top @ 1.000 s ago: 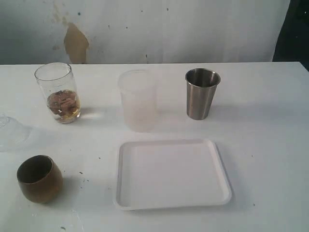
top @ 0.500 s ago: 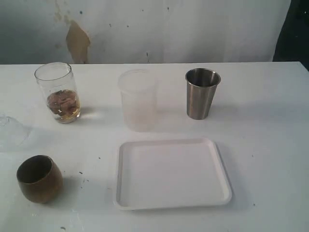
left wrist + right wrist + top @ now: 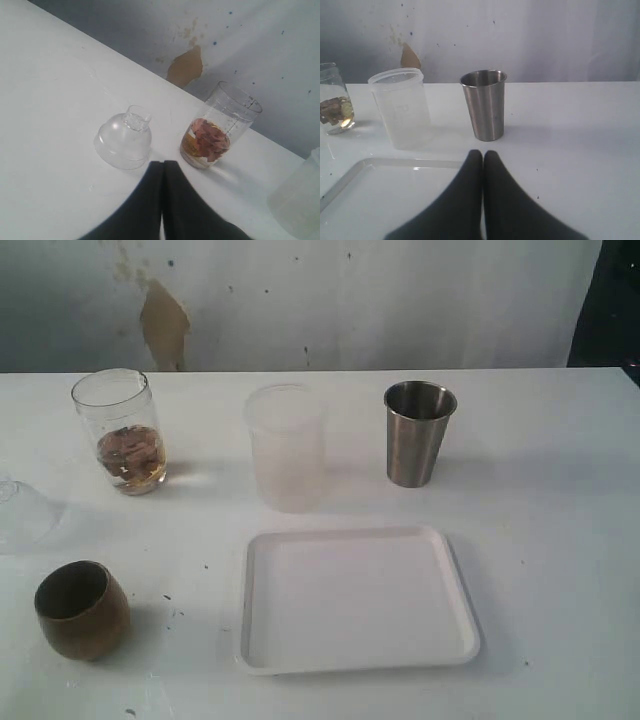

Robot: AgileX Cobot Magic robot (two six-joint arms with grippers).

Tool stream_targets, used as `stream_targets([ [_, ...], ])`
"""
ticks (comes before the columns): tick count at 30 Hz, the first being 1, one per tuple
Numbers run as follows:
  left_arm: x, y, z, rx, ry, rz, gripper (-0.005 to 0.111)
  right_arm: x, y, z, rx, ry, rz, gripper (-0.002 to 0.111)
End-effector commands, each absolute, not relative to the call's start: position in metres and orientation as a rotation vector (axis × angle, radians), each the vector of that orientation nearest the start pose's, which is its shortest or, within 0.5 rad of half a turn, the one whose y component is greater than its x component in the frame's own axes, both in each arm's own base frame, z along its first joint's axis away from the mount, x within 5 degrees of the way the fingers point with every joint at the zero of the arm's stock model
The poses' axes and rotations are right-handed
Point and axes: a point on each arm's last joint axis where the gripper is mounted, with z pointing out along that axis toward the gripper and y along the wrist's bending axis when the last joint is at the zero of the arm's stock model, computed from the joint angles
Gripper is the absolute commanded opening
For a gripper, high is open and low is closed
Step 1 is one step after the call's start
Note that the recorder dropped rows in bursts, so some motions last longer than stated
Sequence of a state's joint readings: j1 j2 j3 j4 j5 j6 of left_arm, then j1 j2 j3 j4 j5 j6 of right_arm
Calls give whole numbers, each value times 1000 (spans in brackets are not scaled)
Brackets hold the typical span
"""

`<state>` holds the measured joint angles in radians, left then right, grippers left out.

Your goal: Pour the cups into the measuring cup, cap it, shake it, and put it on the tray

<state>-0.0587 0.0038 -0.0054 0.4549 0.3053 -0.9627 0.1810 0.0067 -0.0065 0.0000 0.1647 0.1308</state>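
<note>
The squat brown cup stands at the near left of the white table. A shiny steel tumbler stands at the back right, upright, straight beyond my right gripper and apart from it. The clear measuring cup at the back left holds brownish pieces and some liquid. It is near my left gripper, to one side of the fingertips. The white tray lies at the front centre with nothing on it. Both grippers are shut with nothing between the fingers, and neither shows in the exterior view.
A frosted whitish cup stands between the measuring cup and the steel tumbler, just behind the tray. A clear dome-shaped lid lies on the table at the far left edge, close to my left gripper.
</note>
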Motion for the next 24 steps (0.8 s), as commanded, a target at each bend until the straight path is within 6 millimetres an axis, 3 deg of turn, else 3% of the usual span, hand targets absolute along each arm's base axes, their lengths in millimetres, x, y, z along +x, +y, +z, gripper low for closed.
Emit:
stream_targets([
  [1,55,8,189,-492,1689,-311,0,55,10,198,-36,1660,239,0],
  [7,55,-8,220,-144,1410,-364,0,55,10,198,-36,1660,239,0],
  [10,46,-23,239,49,1199,-468,0,55,10,198,-36,1660,239,0],
  [16,21,-40,267,350,822,-465,0,55,10,198,-36,1660,239,0],
  [18,20,-39,269,332,791,-454,0,55,10,198,-36,1660,239,0],
  [20,26,-25,271,152,814,-431,0,55,10,198,-37,1660,238,0],
  [21,34,-10,269,-63,860,-463,0,55,10,198,-37,1660,238,0],
  [23,44,8,268,-307,884,-468,0,55,10,198,-37,1660,238,0],
  [24,48,11,268,-358,907,-457,0,55,10,198,-37,1660,238,0],
])
